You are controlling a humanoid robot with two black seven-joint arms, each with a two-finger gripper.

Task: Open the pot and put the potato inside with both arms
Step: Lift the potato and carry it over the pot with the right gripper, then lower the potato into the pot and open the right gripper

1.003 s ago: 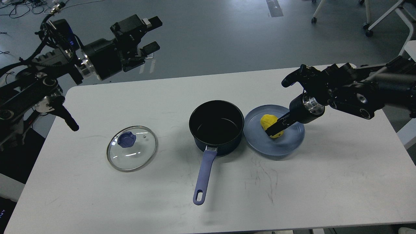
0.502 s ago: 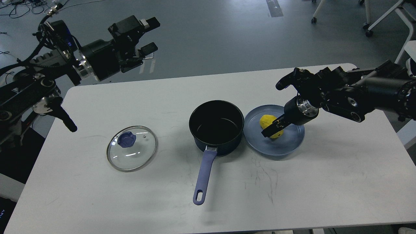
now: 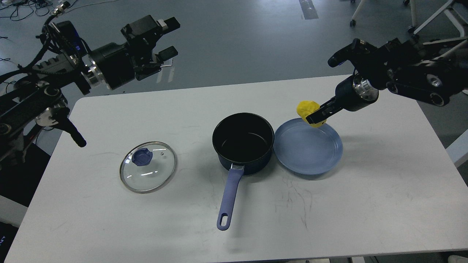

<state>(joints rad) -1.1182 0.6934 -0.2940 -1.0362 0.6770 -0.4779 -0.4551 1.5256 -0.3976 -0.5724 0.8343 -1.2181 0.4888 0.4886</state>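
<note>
A dark pot with a blue handle stands open at the table's middle. Its glass lid with a blue knob lies flat on the table to the left. My right gripper is shut on the yellow potato and holds it in the air above the far edge of the empty blue plate, to the right of the pot. My left gripper is open and empty, raised beyond the table's far left corner.
The white table has bare surface in front and to the right. Chair legs stand on the grey floor beyond the far right corner. Cables lie on the floor at the far left.
My right gripper has lifted the potato off the plate and up toward the far edge. The plate is now empty. The left arm has hardly moved.
</note>
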